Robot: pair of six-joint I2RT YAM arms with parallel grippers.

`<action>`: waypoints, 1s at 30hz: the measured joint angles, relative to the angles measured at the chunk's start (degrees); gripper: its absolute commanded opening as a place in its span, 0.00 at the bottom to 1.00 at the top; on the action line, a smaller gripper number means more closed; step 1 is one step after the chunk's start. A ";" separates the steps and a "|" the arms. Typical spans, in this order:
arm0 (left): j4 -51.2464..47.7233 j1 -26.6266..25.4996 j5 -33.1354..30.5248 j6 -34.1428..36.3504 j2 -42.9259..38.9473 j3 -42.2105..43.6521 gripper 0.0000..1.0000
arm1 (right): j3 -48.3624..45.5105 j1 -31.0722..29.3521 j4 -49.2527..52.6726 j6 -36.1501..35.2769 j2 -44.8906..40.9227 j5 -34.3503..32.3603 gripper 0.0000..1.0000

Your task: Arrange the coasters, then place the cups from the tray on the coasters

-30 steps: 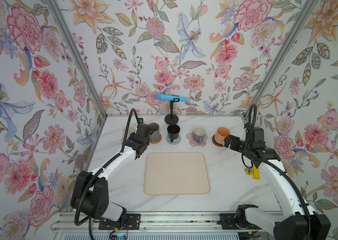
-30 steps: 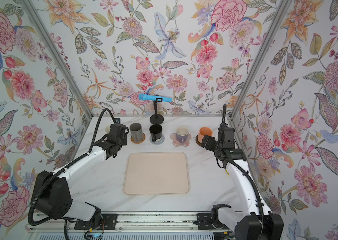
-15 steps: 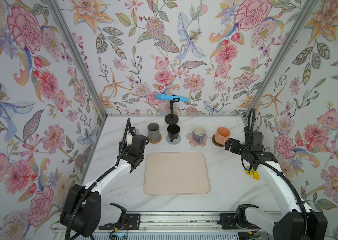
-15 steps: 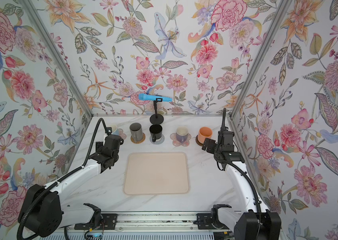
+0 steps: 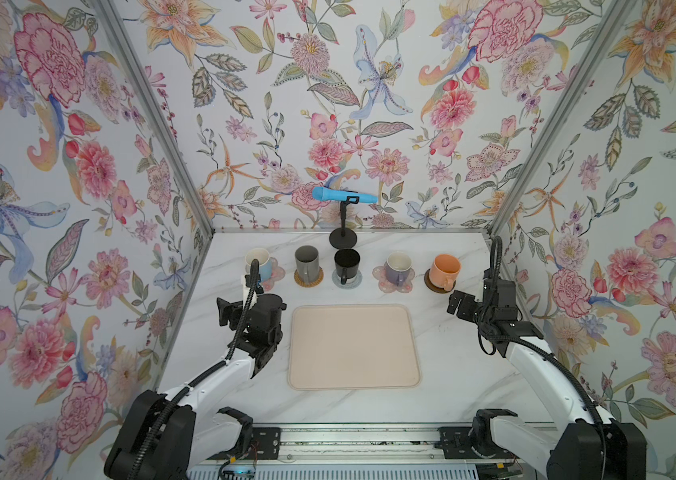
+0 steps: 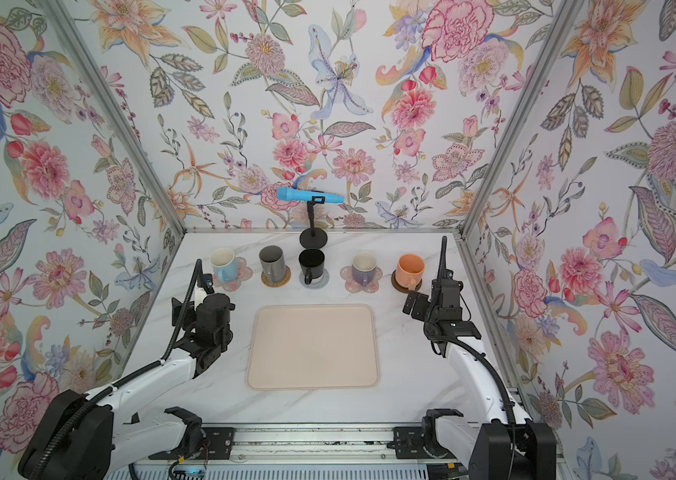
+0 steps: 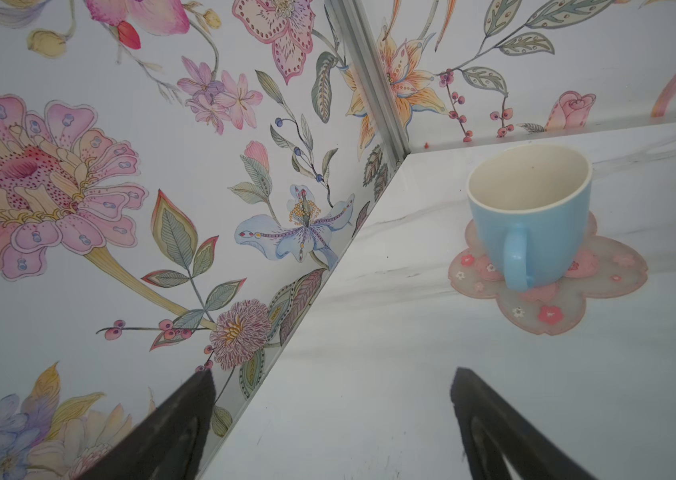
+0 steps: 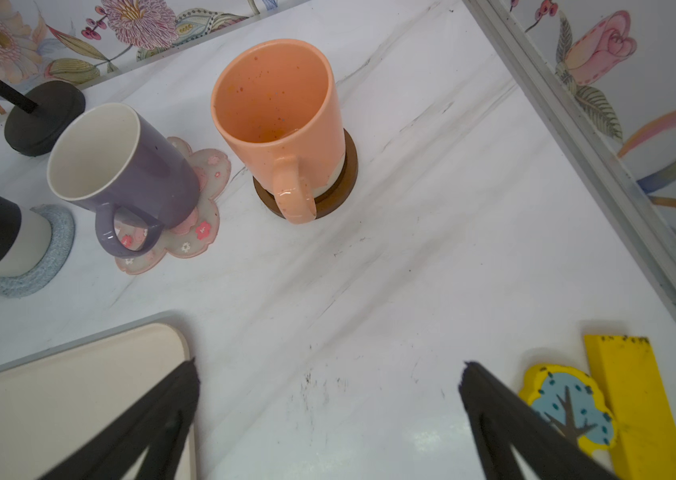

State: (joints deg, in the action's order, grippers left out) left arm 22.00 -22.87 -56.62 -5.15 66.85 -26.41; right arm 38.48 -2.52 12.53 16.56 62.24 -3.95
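Note left claw [image 7: 331,372], right claw [image 8: 328,363] both spread wide, empty. See blue cup [image 7: 531,224] on coaster [image 7: 602,274] just ahead of left.

Row of five upright mugs [image 5: 347,264], each on its own coaster [image 5: 378,275], empty beige tray [image 5: 352,347] in front

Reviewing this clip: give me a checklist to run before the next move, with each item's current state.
1. The tray is empty: ok.
2. The blue cup, grey cup, black cup, purple cup and orange cup stand upright: ok.
3. The blue cup is fully on its pink coaster: ok, though off-centre.
4. The left hand is open, clear of the blue cup: ok.
5. The right hand is open, empty: ok.
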 measured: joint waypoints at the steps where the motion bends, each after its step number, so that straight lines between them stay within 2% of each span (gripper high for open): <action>1: 1.53 0.00 -0.04 0.22 0.00 0.66 0.99 | -0.37 0.00 -0.59 -0.31 0.02 -0.02 0.99; 11: 18.18 0.00 -0.81 3.45 3.23 5.90 0.99 | -3.26 0.07 -9.64 -1.92 0.48 -4.04 0.99; 21: 34.47 0.44 -2.21 6.97 12.44 8.87 0.99 | -10.43 0.37 -19.87 -6.34 0.87 -9.03 0.99; 30: 48.92 2.82 -0.81 7.58 15.61 13.22 0.99 | -15.41 0.44 -29.44 -8.07 1.75 -10.60 0.99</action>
State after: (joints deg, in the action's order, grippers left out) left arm 70.91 -20.05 -57.43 2.44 82.46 -13.19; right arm 23.07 -2.09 -16.91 8.49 63.99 -14.55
